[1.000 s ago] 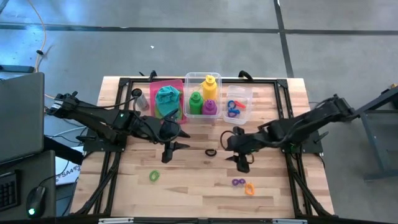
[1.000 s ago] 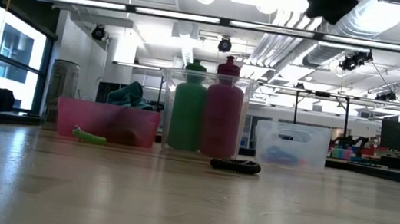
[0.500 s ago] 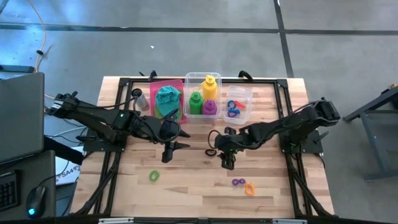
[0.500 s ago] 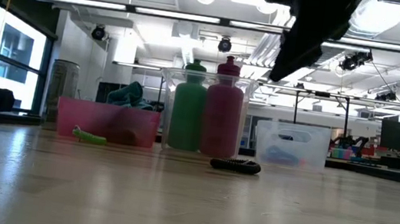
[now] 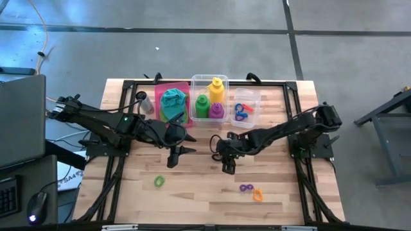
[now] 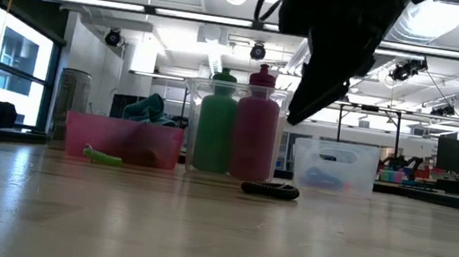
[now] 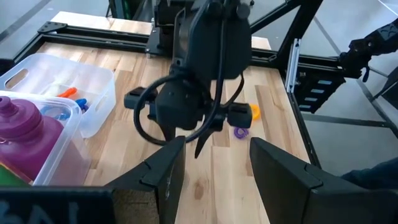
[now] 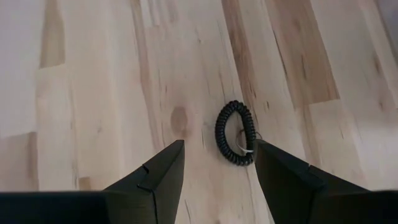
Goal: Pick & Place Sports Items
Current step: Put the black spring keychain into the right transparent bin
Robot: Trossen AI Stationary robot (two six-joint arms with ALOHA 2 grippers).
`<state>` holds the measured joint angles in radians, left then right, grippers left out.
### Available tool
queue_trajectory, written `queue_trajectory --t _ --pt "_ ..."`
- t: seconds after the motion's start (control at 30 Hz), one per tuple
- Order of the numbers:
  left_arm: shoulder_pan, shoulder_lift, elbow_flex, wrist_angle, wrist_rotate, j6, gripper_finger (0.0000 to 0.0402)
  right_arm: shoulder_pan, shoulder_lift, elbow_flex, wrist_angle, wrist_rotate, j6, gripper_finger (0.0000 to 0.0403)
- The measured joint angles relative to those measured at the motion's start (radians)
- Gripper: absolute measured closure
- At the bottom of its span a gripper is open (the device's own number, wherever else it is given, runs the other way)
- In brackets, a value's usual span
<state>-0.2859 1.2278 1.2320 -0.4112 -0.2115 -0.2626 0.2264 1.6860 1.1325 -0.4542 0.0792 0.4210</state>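
Over the surface (image 5: 192, 192), right claw (image 8: 217, 171) hovering parted and empty above the black ring (image 8: 236, 133) lying flat near mid-board; risk of 1 finger (image 8: 283, 177) nudging the ring aside if descent lands off-centre.

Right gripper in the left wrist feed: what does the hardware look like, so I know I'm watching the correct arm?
The right gripper is matte black: a boxy wrist housing tapering to two pointed dark fingers, with a black cable looping out from its side. No markings show. The left gripper looks alike, with broad, angular black fingers.
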Motion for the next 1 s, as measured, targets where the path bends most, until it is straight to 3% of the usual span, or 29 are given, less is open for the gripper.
queue_trajectory --t 0.53,1.0 --pt "0.0 0.0 -0.001 0.0 0.001 0.0 0.0225 -0.043 0.136 0.0 0.061 0.007 0.001 0.0219" --pt "0.0 0.0 -0.001 0.0 0.002 0.0 0.0225 -0.103 0.145 0.0 0.111 0.001 0.001 0.0219"
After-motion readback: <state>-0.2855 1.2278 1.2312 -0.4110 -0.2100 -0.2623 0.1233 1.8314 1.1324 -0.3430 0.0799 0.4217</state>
